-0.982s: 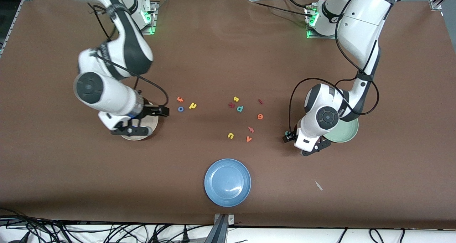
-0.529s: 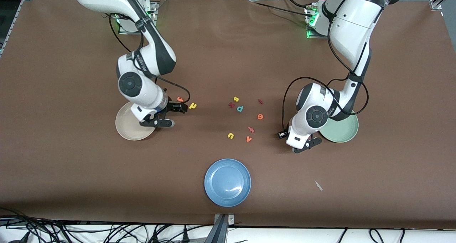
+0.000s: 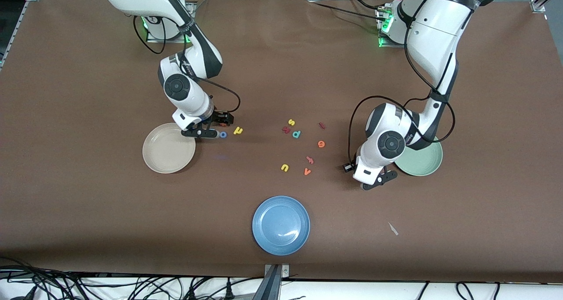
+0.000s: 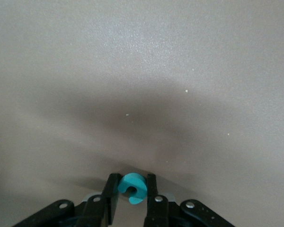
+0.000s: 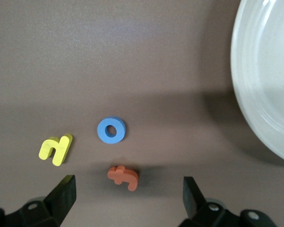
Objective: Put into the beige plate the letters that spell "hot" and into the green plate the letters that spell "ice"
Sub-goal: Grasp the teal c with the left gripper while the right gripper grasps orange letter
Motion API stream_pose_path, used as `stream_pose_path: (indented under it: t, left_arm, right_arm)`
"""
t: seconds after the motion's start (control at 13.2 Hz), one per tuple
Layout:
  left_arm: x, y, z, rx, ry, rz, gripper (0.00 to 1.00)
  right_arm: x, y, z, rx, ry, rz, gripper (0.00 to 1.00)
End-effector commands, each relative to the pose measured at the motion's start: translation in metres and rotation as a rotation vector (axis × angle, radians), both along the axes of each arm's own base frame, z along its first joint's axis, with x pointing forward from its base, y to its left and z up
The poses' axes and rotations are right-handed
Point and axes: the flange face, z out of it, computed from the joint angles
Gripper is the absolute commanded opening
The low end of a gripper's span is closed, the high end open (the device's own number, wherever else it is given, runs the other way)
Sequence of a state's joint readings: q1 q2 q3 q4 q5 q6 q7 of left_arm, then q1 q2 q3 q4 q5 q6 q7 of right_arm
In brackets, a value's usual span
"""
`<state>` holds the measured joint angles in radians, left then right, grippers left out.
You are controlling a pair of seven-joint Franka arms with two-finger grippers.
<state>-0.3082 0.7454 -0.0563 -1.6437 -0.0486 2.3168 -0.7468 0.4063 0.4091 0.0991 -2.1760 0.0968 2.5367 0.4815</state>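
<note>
My left gripper [image 4: 132,191] is shut on the teal c [image 4: 132,188], low at the brown table beside the green plate [image 3: 423,164]; in the front view it is the left gripper [image 3: 349,167] that hides the c. My right gripper [image 5: 127,196] hangs open over the orange t [image 5: 123,176]. The blue o [image 5: 111,130] and yellow h [image 5: 55,148] lie close by, and the beige plate [image 5: 265,85] is beside them. From the front I see the right gripper [image 3: 217,123], the o [image 3: 223,134], the h [image 3: 238,130], the beige plate [image 3: 169,154], the dark red i [image 3: 322,125] and the orange e [image 3: 321,144].
Between the arms lie a yellow s [image 3: 291,122], a teal d/p [image 3: 296,134], a yellow u [image 3: 285,167], an orange v [image 3: 307,171] and a pink letter [image 3: 309,160]. A blue plate [image 3: 280,225] sits near the front edge, with a white scrap [image 3: 393,228] toward the left arm's end.
My right arm swung from over the beige plate to the t, o and h, its gripper staying open. My left gripper closed on the teal c and shifted slightly away from the green plate.
</note>
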Motion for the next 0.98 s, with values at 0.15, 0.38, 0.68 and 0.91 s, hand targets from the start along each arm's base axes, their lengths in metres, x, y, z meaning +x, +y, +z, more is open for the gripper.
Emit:
stream_pose_path:
  t: [0.15, 0.38, 0.68, 0.91]
  left_arm:
    - [0.005, 0.004, 0.002, -0.013, 0.006, 0.014, 0.12]
    - [0.01, 0.017, 0.051, -0.005, 0.024, 0.009, 0.09]
    - [0.006, 0.078, 0.123, -0.018, 0.166, -0.147, 0.09]
    - [-0.004, 0.135, 0.135, -0.045, 0.265, -0.264, 0.09]
  right_arm:
    - [-0.016, 0.014, -0.007, 0.0, -0.026, -0.004, 1.0]
    - [-0.02, 0.016, -0.015, 0.003, -0.034, 0.002, 1.0]
    - [-0.026, 0.016, -0.026, 0.006, -0.044, 0.009, 0.89]
    - [-0.027, 0.016, -0.029, -0.004, -0.047, 0.032, 0.76]
